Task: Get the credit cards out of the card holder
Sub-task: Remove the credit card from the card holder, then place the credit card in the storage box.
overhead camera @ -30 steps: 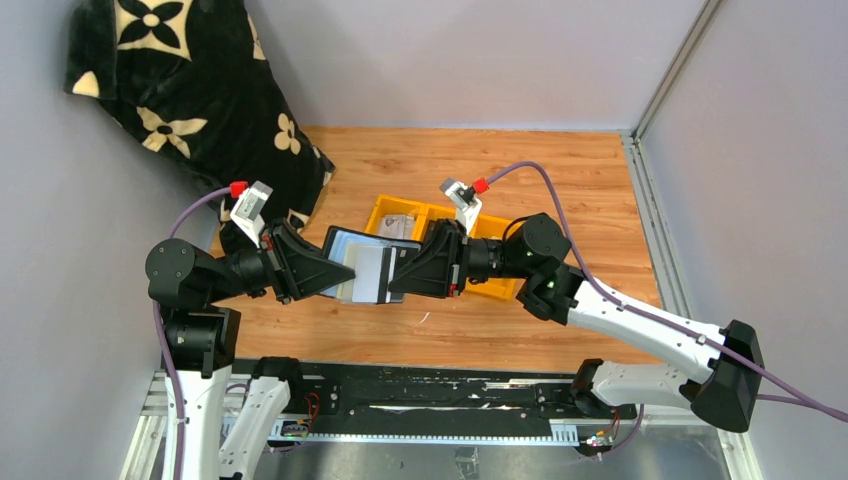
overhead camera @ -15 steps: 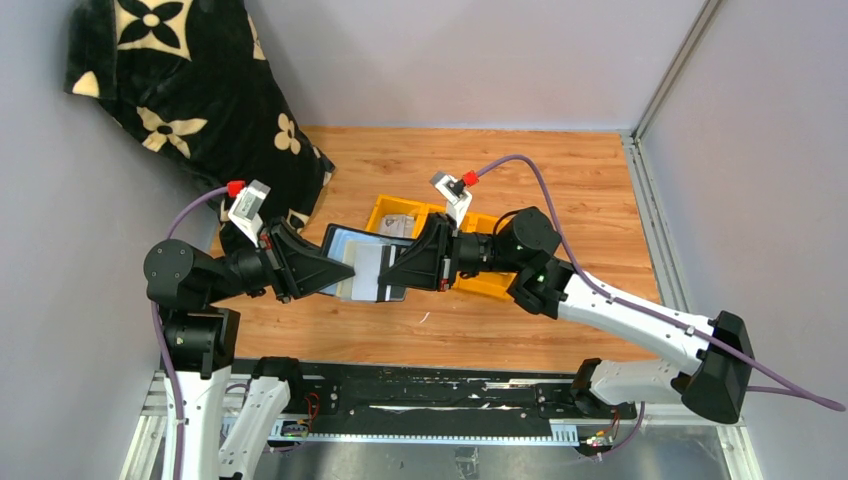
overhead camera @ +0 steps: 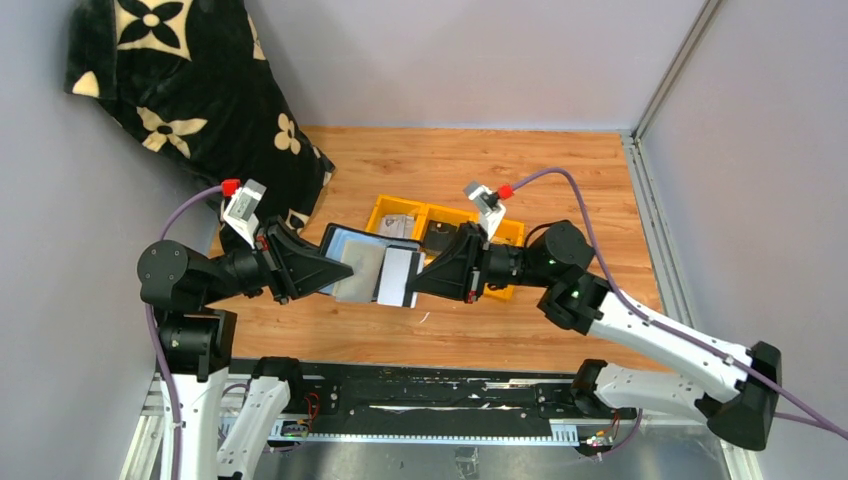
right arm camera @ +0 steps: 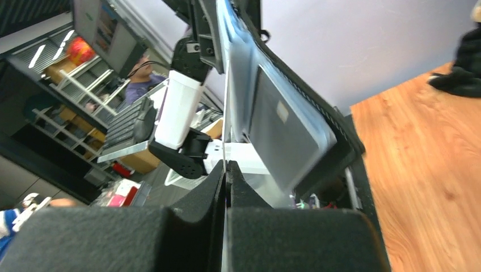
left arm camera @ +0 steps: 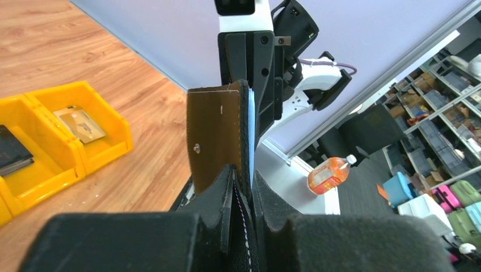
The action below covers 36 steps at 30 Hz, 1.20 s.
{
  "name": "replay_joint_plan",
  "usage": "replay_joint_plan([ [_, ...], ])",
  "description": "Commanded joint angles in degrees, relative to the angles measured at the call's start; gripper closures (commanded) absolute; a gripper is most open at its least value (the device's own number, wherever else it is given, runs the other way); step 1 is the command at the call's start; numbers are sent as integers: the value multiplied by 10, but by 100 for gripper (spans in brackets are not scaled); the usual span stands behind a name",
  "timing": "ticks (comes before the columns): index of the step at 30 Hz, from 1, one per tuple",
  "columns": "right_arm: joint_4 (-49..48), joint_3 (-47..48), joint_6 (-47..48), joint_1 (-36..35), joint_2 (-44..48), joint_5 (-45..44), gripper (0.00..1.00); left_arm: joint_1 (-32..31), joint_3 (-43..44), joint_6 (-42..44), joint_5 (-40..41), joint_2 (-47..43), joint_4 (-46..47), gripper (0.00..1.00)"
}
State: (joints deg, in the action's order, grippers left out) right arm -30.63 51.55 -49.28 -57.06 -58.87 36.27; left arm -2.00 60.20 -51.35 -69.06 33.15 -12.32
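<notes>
My left gripper [overhead camera: 338, 272] is shut on the card holder [overhead camera: 352, 250] and holds it open above the table, pale grey-blue inside facing up. In the left wrist view the holder [left arm camera: 218, 136] stands edge-on between the fingers. My right gripper [overhead camera: 420, 280] is shut on a silvery-white credit card [overhead camera: 398, 277] at the holder's right edge. In the right wrist view this card [right arm camera: 226, 113] is a thin edge-on line beside the holder [right arm camera: 283, 130]. A tan card [overhead camera: 400, 225] and a black card [overhead camera: 440, 238] lie in the yellow tray [overhead camera: 505, 235].
The yellow three-compartment tray also shows in the left wrist view [left arm camera: 108, 141], just behind the grippers. A black blanket with cream flowers [overhead camera: 190, 90] hangs over the table's far left corner. Grey walls bound the wooden table.
My right gripper has pulled back to the right with the silvery-white card, drawing it out across the holder's right edge. The left gripper and the holder have hardly moved.
</notes>
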Motion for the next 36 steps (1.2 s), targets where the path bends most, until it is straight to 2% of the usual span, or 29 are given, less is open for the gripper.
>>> replay_joint_plan([
  [1, 91, -19, 30, 50, 64, -16, 100, 0, 30, 57, 11, 10, -38, 100],
  [7, 227, -28, 37, 181, 107, -2, 100, 0, 69, 198, 84, 25, -177, 100],
  [11, 279, -20, 39, 231, 59, -3, 100, 1, 82, 239, 100, 32, -214, 100],
  [15, 288, 10, 54, 231, -55, -14, 100, 0, 84, 226, 82, 27, -196, 100],
  [19, 299, 87, 74, 220, -183, -38, 100, 1, 92, 217, 61, 26, -187, 100],
  [28, 475, 385, 70, 163, -503, -179, 100, 0, 90, 196, 49, 19, -169, 100],
  [32, 511, 464, 55, 150, -584, -231, 100, 0, 92, 187, 47, 16, -160, 100],
  [36, 513, 497, 39, 148, -622, -249, 100, 0, 91, 186, 46, 12, -159, 100],
])
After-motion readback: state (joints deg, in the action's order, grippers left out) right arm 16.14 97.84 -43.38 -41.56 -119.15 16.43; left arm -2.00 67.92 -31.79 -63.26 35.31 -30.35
